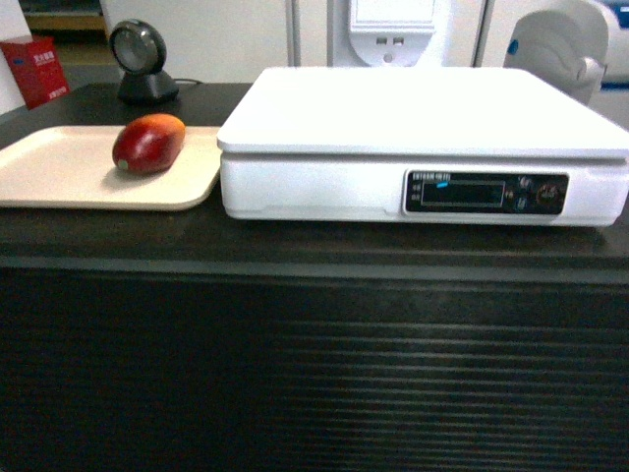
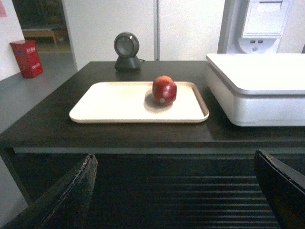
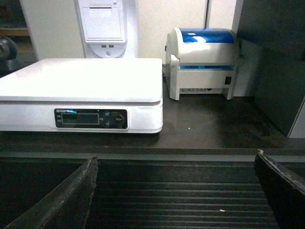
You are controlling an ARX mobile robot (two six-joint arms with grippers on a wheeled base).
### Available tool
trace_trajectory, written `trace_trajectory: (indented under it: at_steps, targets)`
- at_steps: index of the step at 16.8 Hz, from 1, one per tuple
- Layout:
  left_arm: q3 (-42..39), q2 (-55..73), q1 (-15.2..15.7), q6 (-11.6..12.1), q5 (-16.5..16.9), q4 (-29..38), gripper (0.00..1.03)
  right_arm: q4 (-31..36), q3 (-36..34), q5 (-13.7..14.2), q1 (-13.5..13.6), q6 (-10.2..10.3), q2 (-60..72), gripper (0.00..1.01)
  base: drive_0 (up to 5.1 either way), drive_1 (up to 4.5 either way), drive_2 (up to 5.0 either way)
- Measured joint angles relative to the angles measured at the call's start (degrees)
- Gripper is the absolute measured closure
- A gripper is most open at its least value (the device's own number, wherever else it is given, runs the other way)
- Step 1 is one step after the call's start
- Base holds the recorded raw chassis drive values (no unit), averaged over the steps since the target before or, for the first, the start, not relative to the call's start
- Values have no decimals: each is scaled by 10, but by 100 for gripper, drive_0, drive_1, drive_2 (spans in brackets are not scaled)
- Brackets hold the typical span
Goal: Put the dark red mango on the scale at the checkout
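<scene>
The dark red mango point(image 1: 148, 144) lies on the beige tray point(image 1: 59, 177) at the desk's point(image 1: 295, 246) left end, near the tray's right edge and just beside the scale point(image 1: 413, 128). Both tools, left tool point(image 2: 178, 191) and right tool point(image 3: 178, 191), hang wide and empty below the desk's front edge. The oval, glossy fruit may roll, so I would close across its narrow middle, lift clear of the tray's raised rim, then set it mid-platform on the flat, smooth white top.
</scene>
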Motion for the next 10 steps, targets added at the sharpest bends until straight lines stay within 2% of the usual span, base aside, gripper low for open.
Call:
trace_trajectory:
  at_steps: [10]
  targets:
    - [0, 0, 0, 0, 1, 0, 5, 0, 0, 0, 0, 0, 0, 3, 0, 0, 0]
